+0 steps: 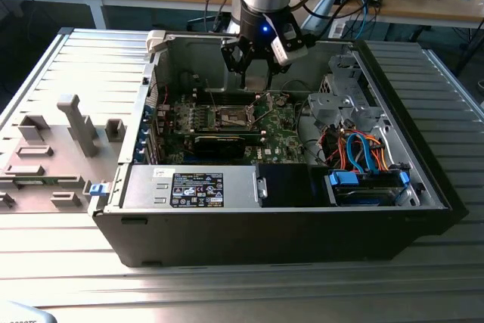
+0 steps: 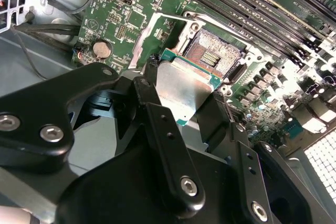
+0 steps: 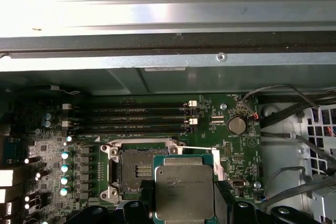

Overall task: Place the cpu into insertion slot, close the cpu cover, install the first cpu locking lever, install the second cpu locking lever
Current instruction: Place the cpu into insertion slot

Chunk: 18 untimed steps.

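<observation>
holds the cpu [image 3: 184, 192] by two opposite edges between the narrowed fingers of the gripper [image 1: 255, 64], chip flat above the green board, just beside the open insertion slot [image 3: 137, 170] rather than centred over it. shows the cpu cover [image 2: 146, 39] hinged up at the socket's edge. risks, judged from that offset: a corner landing on the silver rim, bent socket contacts from a tilted or off-square descent, or a snag against the raised cover.
</observation>
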Motion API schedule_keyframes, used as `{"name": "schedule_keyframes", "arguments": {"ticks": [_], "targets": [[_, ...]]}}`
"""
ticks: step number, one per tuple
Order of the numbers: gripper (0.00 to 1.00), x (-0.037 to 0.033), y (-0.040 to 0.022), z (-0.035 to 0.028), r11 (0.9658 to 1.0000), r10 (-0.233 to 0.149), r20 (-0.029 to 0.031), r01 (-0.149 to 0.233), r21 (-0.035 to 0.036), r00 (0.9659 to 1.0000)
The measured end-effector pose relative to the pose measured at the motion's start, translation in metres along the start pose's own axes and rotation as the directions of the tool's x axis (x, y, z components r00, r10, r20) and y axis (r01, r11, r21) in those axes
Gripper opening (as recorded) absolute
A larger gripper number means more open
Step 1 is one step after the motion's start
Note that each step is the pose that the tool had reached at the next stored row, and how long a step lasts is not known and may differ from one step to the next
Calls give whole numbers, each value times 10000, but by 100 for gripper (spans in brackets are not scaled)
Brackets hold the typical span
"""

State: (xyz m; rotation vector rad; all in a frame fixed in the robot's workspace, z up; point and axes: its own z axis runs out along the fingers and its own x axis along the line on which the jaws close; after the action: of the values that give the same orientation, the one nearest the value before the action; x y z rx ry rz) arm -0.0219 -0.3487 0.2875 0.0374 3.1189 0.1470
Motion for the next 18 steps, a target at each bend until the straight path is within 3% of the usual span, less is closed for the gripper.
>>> {"name": "schedule_keyframes", "arguments": {"ticks": [18], "targets": [[54, 0, -3, 31, 10000, 0, 0, 0, 0, 10000]]}}
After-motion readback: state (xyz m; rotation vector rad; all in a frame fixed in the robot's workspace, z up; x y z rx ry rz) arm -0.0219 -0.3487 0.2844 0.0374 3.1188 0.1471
